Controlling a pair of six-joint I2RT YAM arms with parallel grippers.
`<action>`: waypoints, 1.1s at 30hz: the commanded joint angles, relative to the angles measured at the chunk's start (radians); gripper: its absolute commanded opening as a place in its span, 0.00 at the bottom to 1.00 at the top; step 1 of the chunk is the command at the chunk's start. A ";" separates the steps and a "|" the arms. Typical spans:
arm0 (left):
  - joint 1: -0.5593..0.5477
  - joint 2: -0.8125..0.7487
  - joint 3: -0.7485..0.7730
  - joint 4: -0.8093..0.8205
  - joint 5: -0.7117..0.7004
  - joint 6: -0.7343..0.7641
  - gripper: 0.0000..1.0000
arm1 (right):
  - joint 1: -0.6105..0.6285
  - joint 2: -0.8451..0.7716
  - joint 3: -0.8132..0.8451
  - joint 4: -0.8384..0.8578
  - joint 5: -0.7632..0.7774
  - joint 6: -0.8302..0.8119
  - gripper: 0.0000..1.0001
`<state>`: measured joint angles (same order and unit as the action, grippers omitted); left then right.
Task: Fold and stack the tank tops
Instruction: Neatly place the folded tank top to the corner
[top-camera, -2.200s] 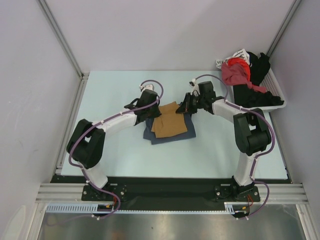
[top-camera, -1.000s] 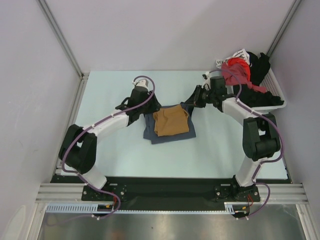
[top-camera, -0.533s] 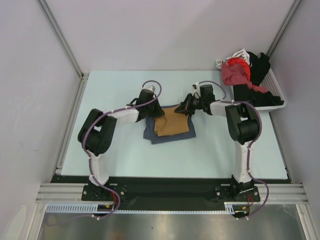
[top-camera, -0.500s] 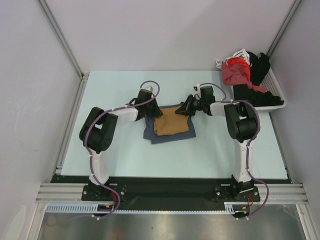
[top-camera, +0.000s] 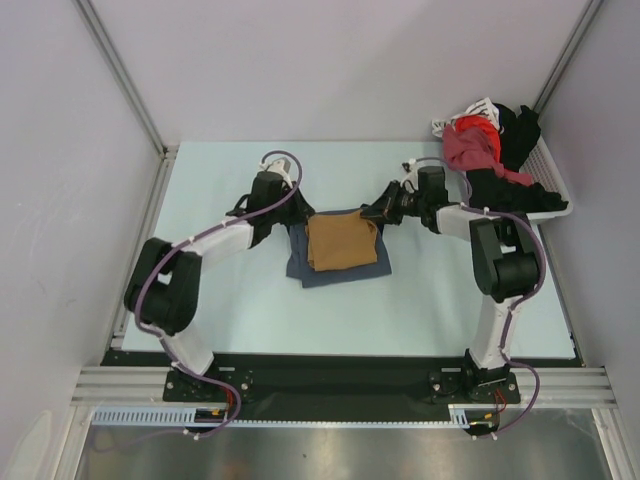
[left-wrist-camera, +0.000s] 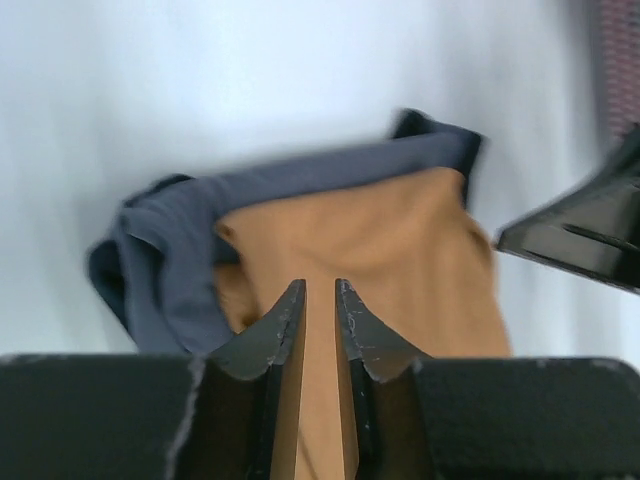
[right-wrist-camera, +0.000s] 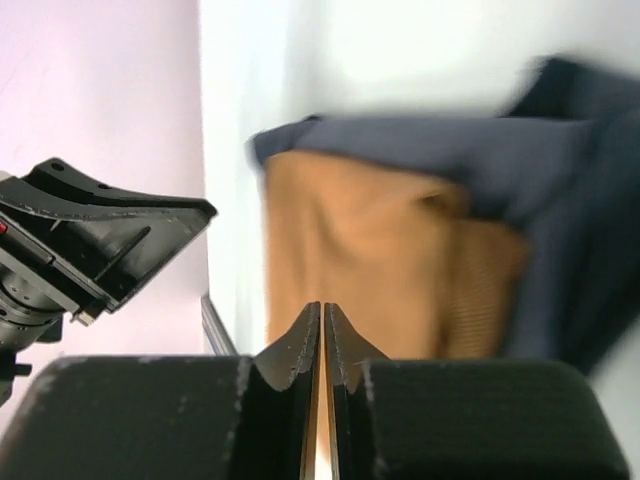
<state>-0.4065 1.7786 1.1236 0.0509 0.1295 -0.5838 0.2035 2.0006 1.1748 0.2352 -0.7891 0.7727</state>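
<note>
Tan top (top-camera: 342, 240): folded into a rough square, lying on the blue top (top-camera: 335, 273) at mid counter (top-camera: 240, 300).
Blue top: folded flat under it, showing along the near edge, the left side and the far right corner.
Left wrist view: tan top (left-wrist-camera: 400, 250) fills the middle; blue top (left-wrist-camera: 165, 270) wraps round its left and far edges in a rumpled fold.
Right wrist view: tan top (right-wrist-camera: 350, 260) with blue top (right-wrist-camera: 560, 190) behind and to one side; picture blurred.
Left pincer (top-camera: 284, 228): at the left edge of the stack, arm reaching in from the left.
Left pincer state (left-wrist-camera: 318, 296): jaws parted by a narrow slit, tan cloth seen through it, nothing seen gripped; released.
Right pincer (top-camera: 376, 212): at the far right corner of the stack, over the blue corner.
Right pincer state (right-wrist-camera: 322, 316): clenched, tips all but touching, no cloth seen between them.
Facing: the two pincers point at each other across the stack; each shows as a black shape at the edge of the other's wrist view.
Basket (top-camera: 556, 203): white, at the far right of the counter, well apart from the stack.
Heap (top-camera: 468, 145): red, black and white cloth piled in the basket.
</note>
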 joint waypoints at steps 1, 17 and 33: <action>-0.041 -0.160 -0.094 0.081 0.067 0.001 0.22 | 0.057 -0.138 -0.009 -0.046 -0.053 -0.108 0.09; -0.094 -0.053 -0.332 0.207 0.147 -0.249 0.16 | 0.103 -0.027 -0.260 0.016 -0.076 -0.141 0.06; -0.097 -0.459 -0.416 0.012 -0.088 -0.041 0.55 | 0.070 -0.338 -0.302 -0.172 0.076 -0.274 0.50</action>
<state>-0.5037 1.3956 0.7242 0.1127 0.1406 -0.6895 0.2790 1.7485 0.8917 0.1257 -0.8017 0.5690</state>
